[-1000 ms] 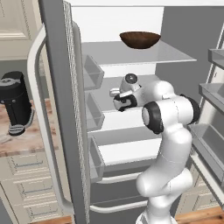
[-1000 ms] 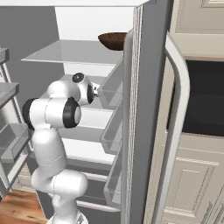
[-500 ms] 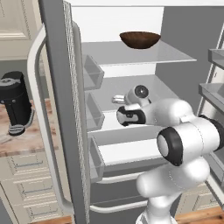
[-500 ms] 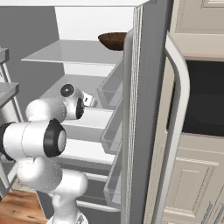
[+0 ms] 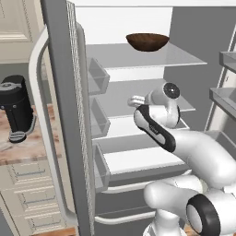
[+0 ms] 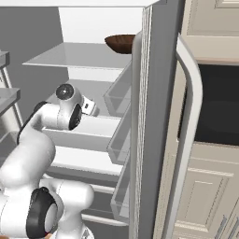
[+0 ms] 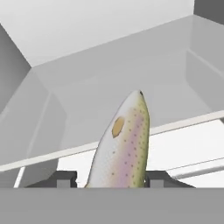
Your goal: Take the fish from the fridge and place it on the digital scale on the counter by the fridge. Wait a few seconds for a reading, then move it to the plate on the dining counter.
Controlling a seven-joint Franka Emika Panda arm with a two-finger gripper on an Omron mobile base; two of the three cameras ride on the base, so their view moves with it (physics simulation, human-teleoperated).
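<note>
In the hand view the fish (image 7: 124,144), pale with a pink stripe and dark spots, stands up between my two dark fingertips (image 7: 65,178). My gripper (image 7: 111,180) is shut on the fish. The hand (image 5: 138,100) reaches into the open fridge (image 5: 64,115) just above the middle white shelf (image 5: 129,126), and from the right the hand (image 6: 88,108) sits at the same shelf. The digital scale, the plate and the dining counter are out of view.
A dark brown bowl (image 5: 147,40) sits on the upper glass shelf. Door bins (image 5: 99,76) line the left door, close to my hand. A black coffee machine (image 5: 17,108) stands on the marbled counter (image 5: 23,145) left of the fridge. The right door (image 6: 158,116) stands open beside cabinets.
The elbow and forearm have swung down and toward the cameras while the hand stays at the middle shelf. The jaws have drawn slightly closer together.
</note>
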